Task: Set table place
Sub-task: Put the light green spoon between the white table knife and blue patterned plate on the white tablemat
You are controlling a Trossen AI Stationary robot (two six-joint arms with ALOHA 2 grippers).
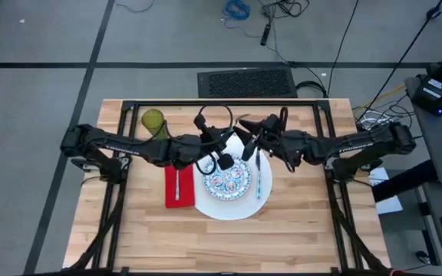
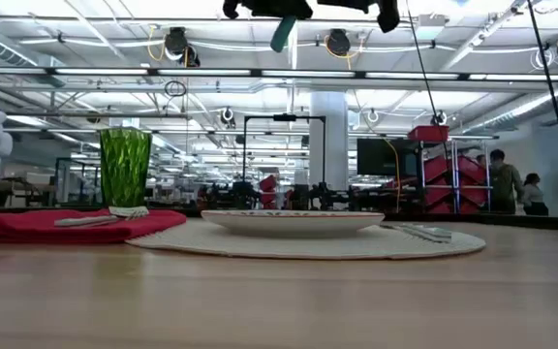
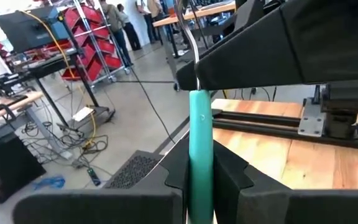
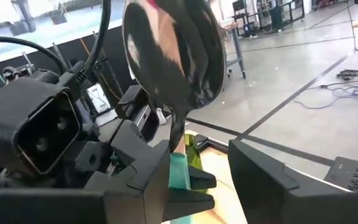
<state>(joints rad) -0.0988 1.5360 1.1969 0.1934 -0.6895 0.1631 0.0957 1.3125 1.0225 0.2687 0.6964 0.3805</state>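
Teal-handled spoon (image 3: 200, 155) | left claw (image 3: 201, 177) grips handle | right claw (image 4: 197, 168) wide | no writing readable

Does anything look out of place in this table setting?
Only the teal-handled spoon: it is in the air above the white plate, clamped in the left claw, not laid down beside it.

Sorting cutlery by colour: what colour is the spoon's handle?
Teal; the spoon handle shows best in the left wrist view.
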